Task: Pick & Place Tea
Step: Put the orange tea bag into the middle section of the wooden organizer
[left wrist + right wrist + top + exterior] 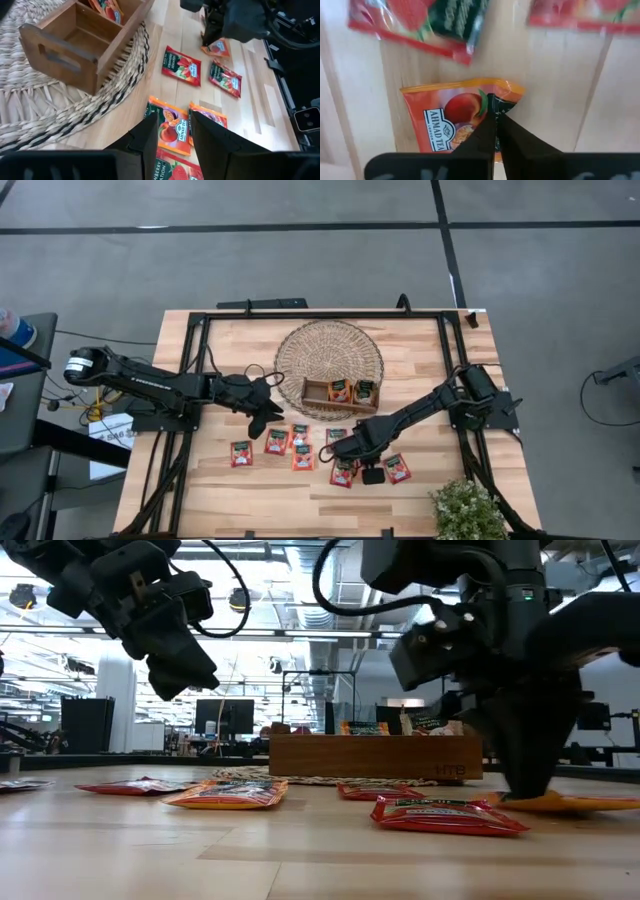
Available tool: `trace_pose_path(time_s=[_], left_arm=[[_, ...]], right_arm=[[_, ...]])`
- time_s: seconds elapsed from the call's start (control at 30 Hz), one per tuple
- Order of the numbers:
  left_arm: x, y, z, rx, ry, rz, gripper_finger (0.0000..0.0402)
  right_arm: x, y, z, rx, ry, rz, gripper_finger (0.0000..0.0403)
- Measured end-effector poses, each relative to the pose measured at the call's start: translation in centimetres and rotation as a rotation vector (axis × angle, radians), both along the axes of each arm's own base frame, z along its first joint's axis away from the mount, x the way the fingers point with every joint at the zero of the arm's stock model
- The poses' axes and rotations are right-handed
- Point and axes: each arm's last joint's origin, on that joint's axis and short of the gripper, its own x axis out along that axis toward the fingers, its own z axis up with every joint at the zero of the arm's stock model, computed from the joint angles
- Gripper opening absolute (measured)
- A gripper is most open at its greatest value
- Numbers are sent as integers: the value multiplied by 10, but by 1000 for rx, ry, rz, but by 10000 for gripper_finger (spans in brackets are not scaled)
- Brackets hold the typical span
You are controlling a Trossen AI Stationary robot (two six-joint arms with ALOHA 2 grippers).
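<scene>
The right gripper [495, 131] pinches an orange tea sachet [451, 120] near the table's [250, 500] front edge. The left gripper [170, 137], slightly parted and empty, hovers above the other sachets [275, 442].

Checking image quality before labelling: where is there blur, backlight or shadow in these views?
Right wrist view: orange sachet under the right tool sharp, red sachets at the edge blurred. Low view: both arms dark against bright ceiling lights; nearest red sachet soft. High view: evenly lit, faint shadows.
</scene>
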Motion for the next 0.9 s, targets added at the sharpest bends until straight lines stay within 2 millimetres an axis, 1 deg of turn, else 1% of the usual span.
trace_pose_path(time_s=[0.1,0.17,0.27,0.37,0.47,0.57,0.67,0.73,0.8,0.87,0.9], left_arm=[[0,0,0,-1,0,1,108],[0,0,0,-2,-1,1,108],[0,0,0,-3,0,2,108],[0,0,0,-3,-2,2,108],[0,0,1,-3,-7,2,108],[1,0,1,-3,-11,2,108],[1,0,2,-4,-18,2,108],[1,0,1,-3,-17,2,108],[1,0,1,-4,-17,2,108],[1,0,1,-4,-16,2,108],[1,0,2,-4,-18,2,108]], right_arm=[[-8,0,8,-28,17,-20,3],[-12,1,20,-52,-5,-50,2],[-22,0,54,-128,-42,-80,1],[-24,-4,88,-228,-129,-116,1],[-21,-15,124,-351,-263,-170,1],[-13,-29,145,-481,-348,-203,1],[-6,-46,158,-587,-386,-202,0],[4,-57,157,-640,-383,-199,0],[7,-66,156,-699,-335,-169,0],[17,-72,157,-743,-364,-172,0],[19,-73,156,-769,-353,-156,0]])
